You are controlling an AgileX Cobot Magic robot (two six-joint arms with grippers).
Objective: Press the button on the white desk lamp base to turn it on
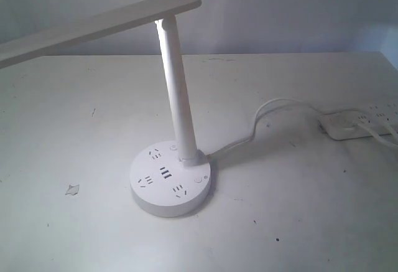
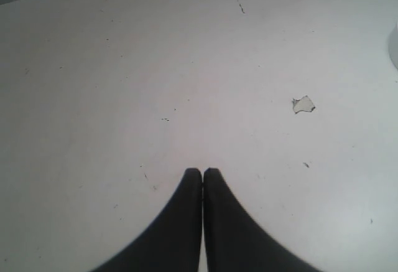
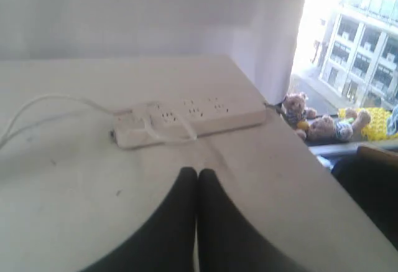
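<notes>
A small grey flake [image 1: 72,189] lay on the white table [image 1: 298,210] at the left of the exterior view. Near the table's middle stood the white desk lamp [image 1: 177,91], its flat bar head [image 1: 93,26] slanting up from the left edge to the top of the pole. The lamp base [image 1: 169,180], a round disc marked with socket slots, sat flat at the pole's foot. A white cord [image 1: 261,119] curved rightward from the base to a power strip [image 1: 357,124] at the far right. Neither arm appeared in that view. The left gripper [image 2: 203,172] hung over bare tabletop near the flake, fingers pressed together. The right gripper [image 3: 197,172], likewise closed on nothing, pointed toward the power strip, with two stuffed bears [image 3: 311,119] beyond the table's edge.
</notes>
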